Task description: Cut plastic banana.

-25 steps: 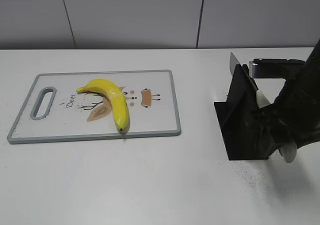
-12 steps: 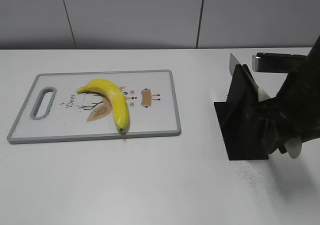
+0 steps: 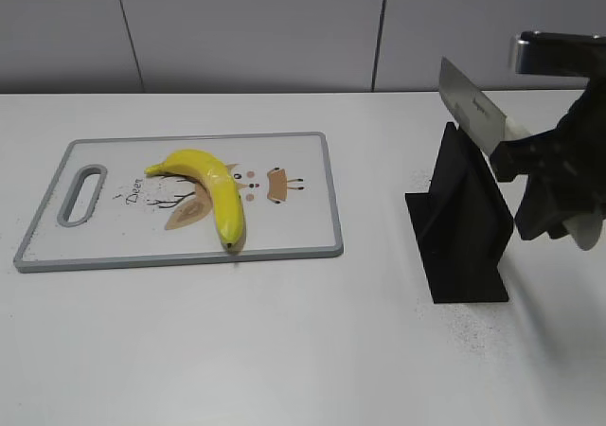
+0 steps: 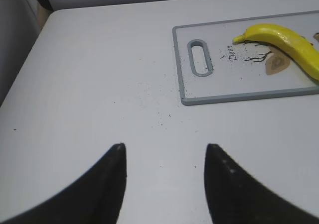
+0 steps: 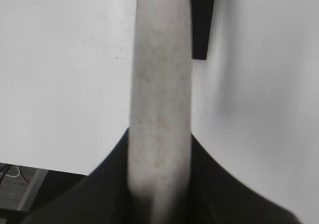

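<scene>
The yellow plastic banana (image 3: 210, 187) lies on the white cutting board (image 3: 294, 227) at the left; it also shows in the left wrist view (image 4: 286, 40). My right gripper (image 3: 530, 175) is shut on the pale handle (image 5: 160, 99) of a knife. The steel blade (image 3: 469, 112) is lifted above the black knife stand (image 3: 464, 227) at the right. My left gripper (image 4: 164, 157) is open and empty over bare table, well short of the board's handle end (image 4: 199, 64). It is out of view in the exterior view.
The black knife stand stands on the white table right of the board. The board (image 4: 239, 89) has a grey rim and a slot handle at its left end. A grey wall runs behind the table.
My right gripper has risen and pulled the knife up out of the black stand; the blade now shows above it. The banana and board have not moved.
</scene>
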You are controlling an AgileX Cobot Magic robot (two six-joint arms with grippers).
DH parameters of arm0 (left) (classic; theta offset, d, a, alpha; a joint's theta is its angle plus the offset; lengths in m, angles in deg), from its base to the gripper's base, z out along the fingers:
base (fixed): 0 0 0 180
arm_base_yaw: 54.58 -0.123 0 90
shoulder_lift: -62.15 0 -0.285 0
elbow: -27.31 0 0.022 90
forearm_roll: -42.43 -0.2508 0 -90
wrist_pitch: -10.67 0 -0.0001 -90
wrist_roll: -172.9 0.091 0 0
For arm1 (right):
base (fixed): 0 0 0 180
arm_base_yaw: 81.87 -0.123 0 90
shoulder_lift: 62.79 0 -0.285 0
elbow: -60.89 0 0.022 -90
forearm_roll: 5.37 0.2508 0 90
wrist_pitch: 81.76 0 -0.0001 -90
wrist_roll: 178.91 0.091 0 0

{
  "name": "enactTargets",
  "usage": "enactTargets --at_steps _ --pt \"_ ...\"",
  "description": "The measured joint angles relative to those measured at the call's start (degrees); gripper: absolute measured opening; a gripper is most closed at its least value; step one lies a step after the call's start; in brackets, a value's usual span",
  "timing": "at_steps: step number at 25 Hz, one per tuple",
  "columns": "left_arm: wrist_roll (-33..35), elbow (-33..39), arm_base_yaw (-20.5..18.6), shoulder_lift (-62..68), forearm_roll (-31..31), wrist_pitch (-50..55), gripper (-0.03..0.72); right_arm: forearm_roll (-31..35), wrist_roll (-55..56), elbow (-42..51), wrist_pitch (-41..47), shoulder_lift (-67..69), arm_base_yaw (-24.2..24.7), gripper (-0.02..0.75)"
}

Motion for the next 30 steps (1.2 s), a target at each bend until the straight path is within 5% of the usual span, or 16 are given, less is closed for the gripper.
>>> enactTargets --at_steps 11,20,30 --pt "0.6 -2.3 0.0 3.5 0.7 -0.9 0.490 -3.0 -10.7 -10.5 1.5 -1.7 0.0 0.196" --pt "11.6 -5.3 0.0 23.5 7.1 -9.5 0.490 -1.1 -36.3 -17.9 1.1 8.3 0.2 0.196" --pt "32.7 -21.7 0.1 51.3 16.1 -13.2 0.490 2.8 -60.8 -38.9 5.2 25.1 0.2 0.196"
